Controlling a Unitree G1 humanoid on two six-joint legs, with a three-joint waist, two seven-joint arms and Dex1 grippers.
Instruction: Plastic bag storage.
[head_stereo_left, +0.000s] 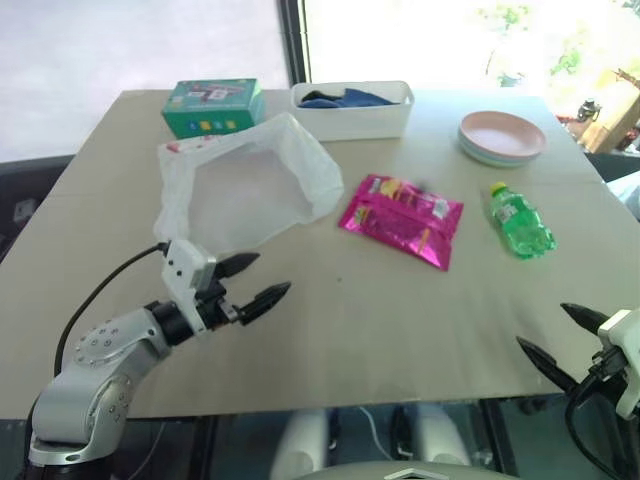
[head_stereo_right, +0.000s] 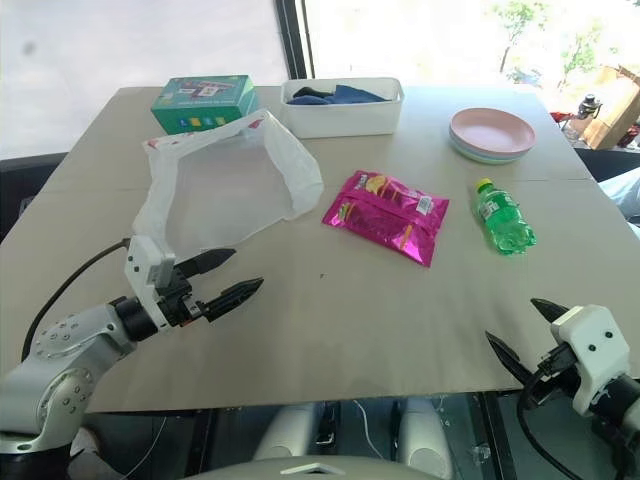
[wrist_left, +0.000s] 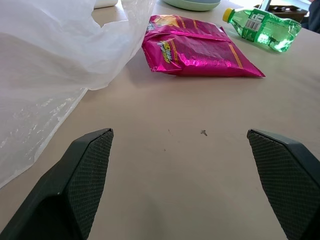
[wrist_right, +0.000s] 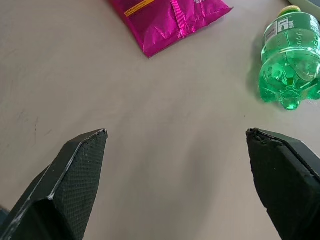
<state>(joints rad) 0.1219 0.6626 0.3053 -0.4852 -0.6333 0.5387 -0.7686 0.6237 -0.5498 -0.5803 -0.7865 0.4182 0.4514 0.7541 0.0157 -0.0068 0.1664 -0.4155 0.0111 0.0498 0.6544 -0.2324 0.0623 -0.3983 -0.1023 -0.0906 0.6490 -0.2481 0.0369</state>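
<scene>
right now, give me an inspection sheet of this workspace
surface: beige table, flat, bare in front of the arms.
job's things: plastic bag, crumpled and puffed up, lying at the table's left, not held.
clutter: magenta snack packet at centre; green bottle on its side; stacked plates; white bin holding dark cloth; green box behind the bag.
grippers: left end effector open, just short of the bag; right end effector open, at the table's near right edge.
cables: black cable along the left arm.
surroundings: bright windows behind.

Magenta packet (head_stereo_left: 401, 219), green bottle (head_stereo_left: 521, 222), plates (head_stereo_left: 502, 137), perhaps cloth-filled bin (head_stereo_left: 352, 109).
</scene>
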